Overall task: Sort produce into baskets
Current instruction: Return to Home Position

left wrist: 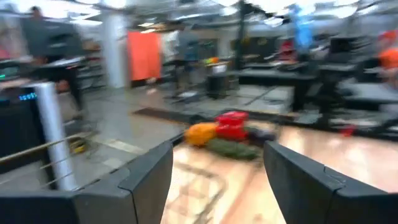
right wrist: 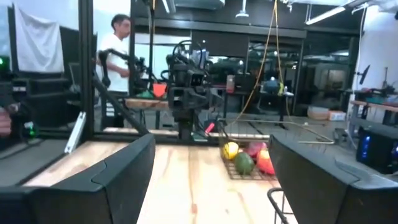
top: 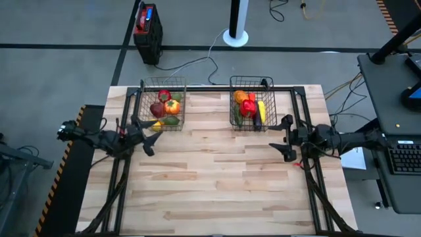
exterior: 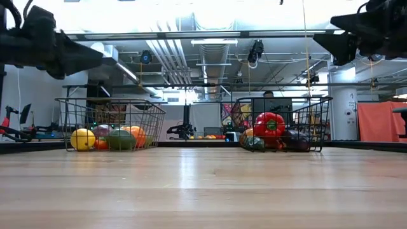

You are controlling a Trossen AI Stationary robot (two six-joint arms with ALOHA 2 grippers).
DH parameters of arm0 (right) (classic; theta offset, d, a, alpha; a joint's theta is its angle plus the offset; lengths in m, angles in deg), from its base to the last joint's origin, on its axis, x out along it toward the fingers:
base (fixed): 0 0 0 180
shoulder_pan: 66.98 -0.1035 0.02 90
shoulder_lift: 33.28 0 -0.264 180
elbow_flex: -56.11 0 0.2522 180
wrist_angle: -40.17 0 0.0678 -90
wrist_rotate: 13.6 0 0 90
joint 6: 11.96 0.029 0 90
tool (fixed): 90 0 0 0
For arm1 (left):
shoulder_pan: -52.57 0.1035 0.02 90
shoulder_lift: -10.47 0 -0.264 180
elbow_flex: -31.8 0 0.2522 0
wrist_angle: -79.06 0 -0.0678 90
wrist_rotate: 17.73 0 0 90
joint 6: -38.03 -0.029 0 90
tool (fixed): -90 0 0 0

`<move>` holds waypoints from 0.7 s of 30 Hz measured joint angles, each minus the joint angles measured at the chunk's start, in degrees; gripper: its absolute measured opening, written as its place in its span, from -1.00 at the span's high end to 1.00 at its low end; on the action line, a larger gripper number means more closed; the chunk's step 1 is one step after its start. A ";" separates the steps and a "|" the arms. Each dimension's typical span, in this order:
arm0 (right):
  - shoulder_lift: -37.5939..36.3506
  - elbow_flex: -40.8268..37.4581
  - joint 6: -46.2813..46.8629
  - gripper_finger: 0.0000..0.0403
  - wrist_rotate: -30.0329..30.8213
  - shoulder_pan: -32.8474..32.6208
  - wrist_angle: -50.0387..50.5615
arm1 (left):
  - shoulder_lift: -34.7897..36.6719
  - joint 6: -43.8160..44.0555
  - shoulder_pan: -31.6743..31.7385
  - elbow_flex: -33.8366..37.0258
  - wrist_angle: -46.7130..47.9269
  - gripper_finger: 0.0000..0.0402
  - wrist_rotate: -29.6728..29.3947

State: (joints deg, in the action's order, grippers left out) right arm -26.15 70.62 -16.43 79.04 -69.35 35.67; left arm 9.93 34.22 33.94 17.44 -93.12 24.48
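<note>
Hovering over the table (top: pixel 217 187) near its L edge, left gripper (top: pixel 147 136) is partly open w/ nothing in it; right gripper (top: pixel 283 137) near the R edge, spread wide, also empty. Produce (top: pixel 166 105) sits inside both baskets (top: pixel 252 79) at the far side.

Red-and-black box (top: pixel 147 26) on floor (cable (top: pixel 187 64) beside); person (right wrist: pixel 118 43) standing.

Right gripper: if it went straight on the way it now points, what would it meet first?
Probably the left gripper: the right gripper, open, points across the table at it; the left basket sits just off that line. Depth is uncertain.
</note>
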 joint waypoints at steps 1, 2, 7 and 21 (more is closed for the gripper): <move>-0.29 0.00 -0.67 -0.51 -0.01 0.00 0.49 | -0.12 0.36 0.00 0.00 0.62 -0.16 -2.16; -0.34 0.00 -1.09 -0.51 0.13 0.00 0.39 | -0.27 1.36 0.04 0.00 1.92 -0.16 -3.36; 0.24 -0.02 1.63 -0.51 0.35 0.00 0.48 | -1.22 2.90 0.00 -0.31 3.13 -0.16 -4.18; 0.88 -0.04 17.56 -0.51 0.38 0.00 1.60 | -2.77 2.88 0.00 -0.57 3.28 -0.16 -4.16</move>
State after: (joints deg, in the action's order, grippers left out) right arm -25.27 70.58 1.12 79.42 -69.35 37.27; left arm 7.17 37.10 33.94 16.87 -89.83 20.33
